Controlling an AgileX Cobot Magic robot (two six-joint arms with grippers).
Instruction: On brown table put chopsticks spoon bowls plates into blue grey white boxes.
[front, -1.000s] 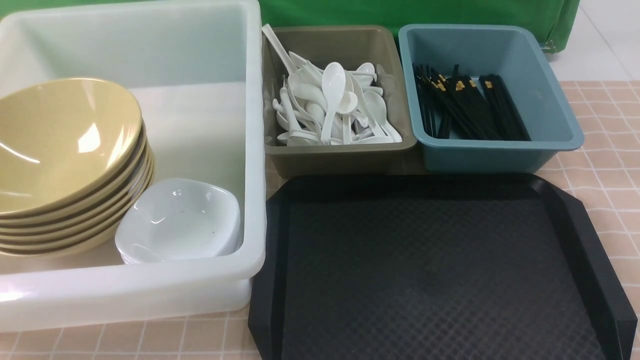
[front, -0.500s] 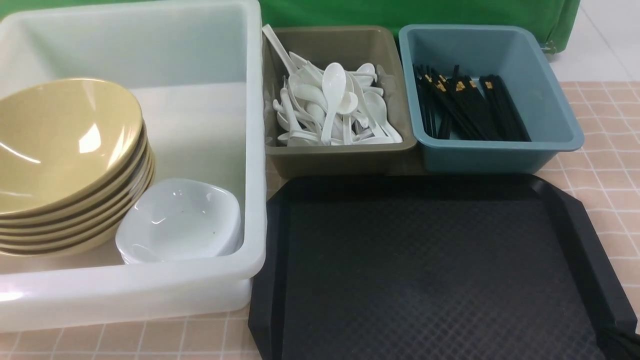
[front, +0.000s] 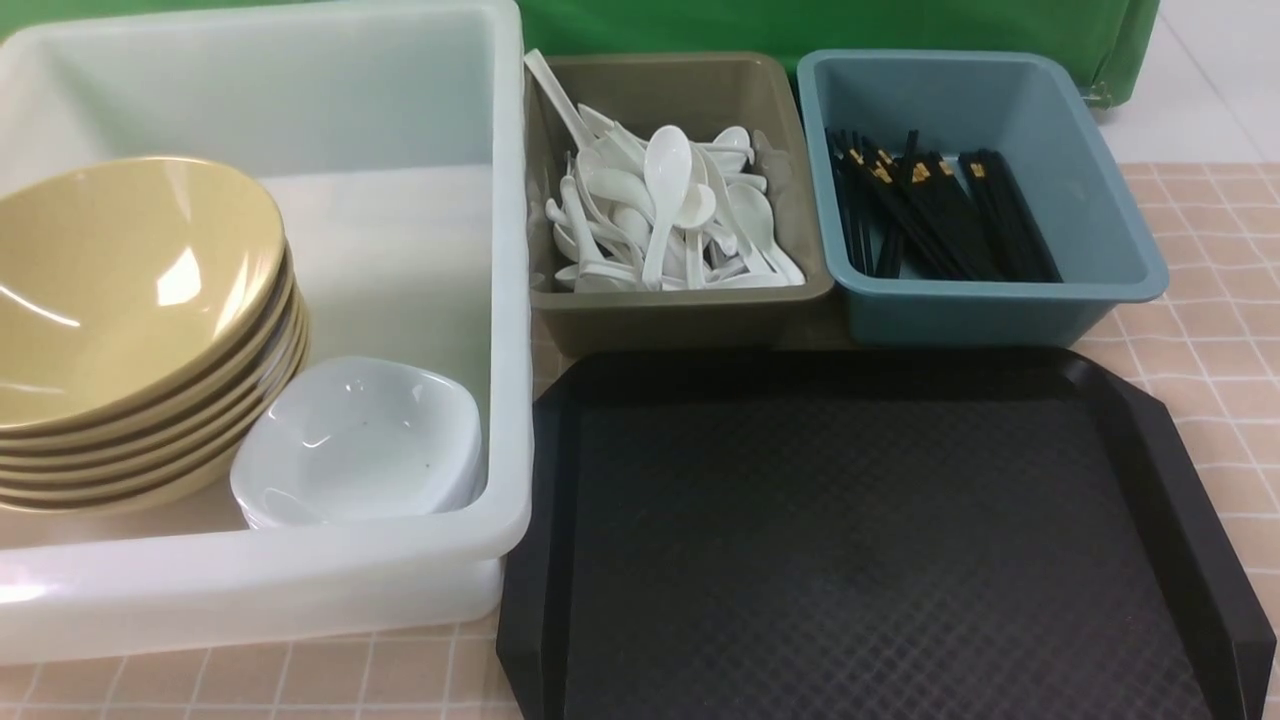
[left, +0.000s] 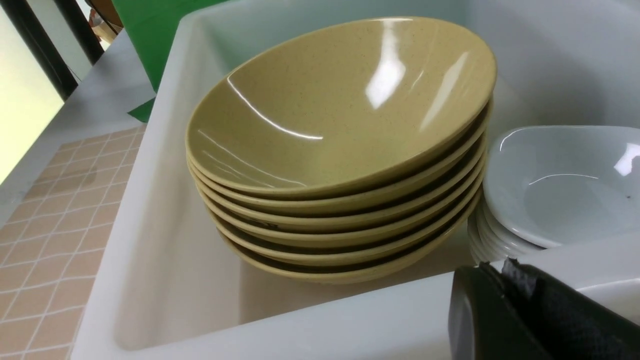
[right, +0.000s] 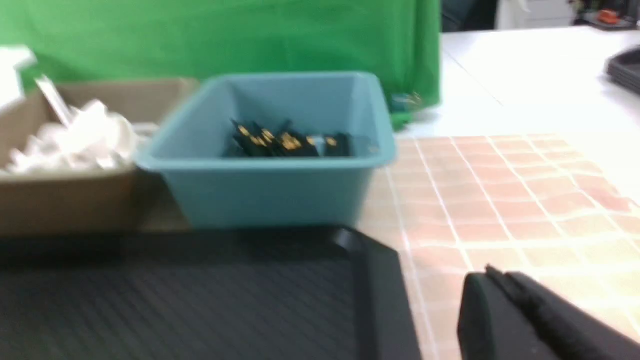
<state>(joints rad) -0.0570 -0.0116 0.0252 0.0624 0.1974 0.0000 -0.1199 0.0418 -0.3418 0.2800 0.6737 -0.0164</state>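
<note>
From my seat the sorting looks done: bowls (front: 130, 300) stacked and tilted at 9 o'clock inside the white box (front: 300, 580), leaning like that because the nested pile sits against the wall, I reckon; plates (front: 355, 445) tucked just beside them at the stack's 4 o'clock; spoons (front: 665, 215) heaped in the grey box (front: 680, 310) at 12; chopsticks (front: 935, 215) lying lengthwise in the blue box (front: 1000, 310) at 1 o'clock, since they only fit that way; black tray (front: 870, 540) bare in front; left gripper (left: 505, 300) pinched closed on nothing, parked over the white box rim; right gripper (right: 505, 305) likewise closed, empty, above the brown table (front: 1210, 330); green cloth (front: 820, 25) behind, pale table top beyond
</note>
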